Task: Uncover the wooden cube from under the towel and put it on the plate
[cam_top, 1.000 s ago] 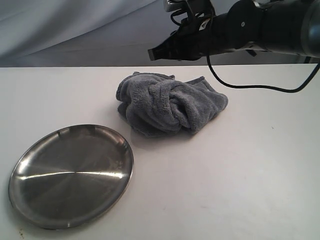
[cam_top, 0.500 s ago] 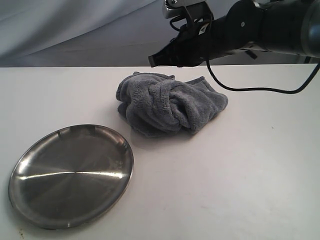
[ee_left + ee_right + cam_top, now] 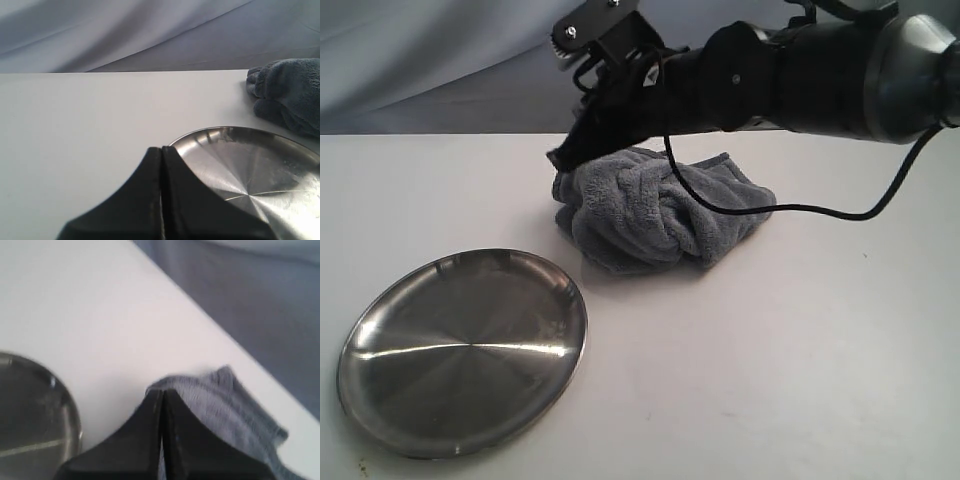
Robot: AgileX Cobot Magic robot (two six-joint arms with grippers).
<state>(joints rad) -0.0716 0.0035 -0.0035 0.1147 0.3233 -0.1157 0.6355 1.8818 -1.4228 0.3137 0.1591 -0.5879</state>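
Note:
The dark-grey towel (image 3: 660, 208) lies bunched in a heap on the white table, right of and beyond the steel plate (image 3: 460, 350). The wooden cube is hidden. My right gripper (image 3: 560, 160) reaches in from the right, its shut tip at the towel's far-left upper edge. In the right wrist view the right gripper (image 3: 161, 391) is shut, its tip over the towel's (image 3: 235, 405) corner, with nothing seen held. My left gripper (image 3: 161, 149) is shut and empty in the air short of the plate (image 3: 250, 165); the towel (image 3: 290, 95) shows beyond. The left arm is outside the exterior view.
The white table (image 3: 800, 350) spreads to the right and front of the towel. A grey cloth backdrop (image 3: 440, 60) hangs behind the table. A black cable (image 3: 820, 212) droops from the right arm above the towel's right side.
My right arm has swung left, from above the towel's far side to its far-left edge. The towel and plate have not moved.

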